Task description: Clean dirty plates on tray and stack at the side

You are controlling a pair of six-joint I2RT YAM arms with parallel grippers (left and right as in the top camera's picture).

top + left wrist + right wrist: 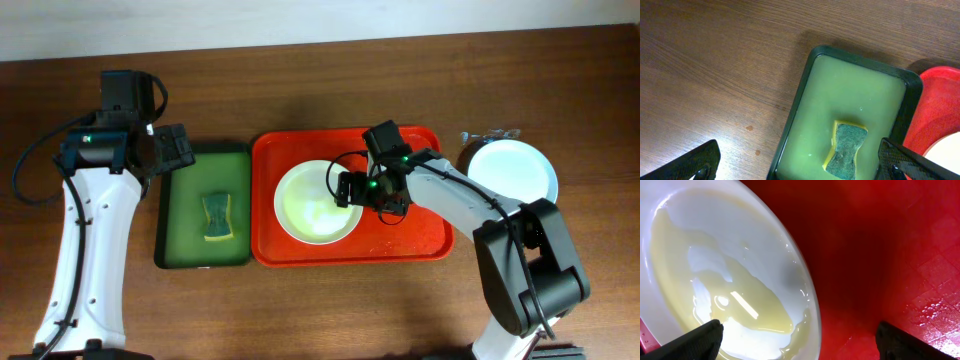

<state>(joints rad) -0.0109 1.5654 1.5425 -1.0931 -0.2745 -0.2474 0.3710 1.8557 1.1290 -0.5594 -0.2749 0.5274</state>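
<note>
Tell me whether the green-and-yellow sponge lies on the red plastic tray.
No, the sponge lies in the dark green rectangular tray.

White arms (85, 240) with black joints (530, 262)

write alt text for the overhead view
A cream plate pooled with yellowish liquid sits on a red tray at centre, the right end effector open above its right rim. To the left, a sponge lies in a dark green tray near the open left end effector; a pale plate sits right of the red tray.
</note>
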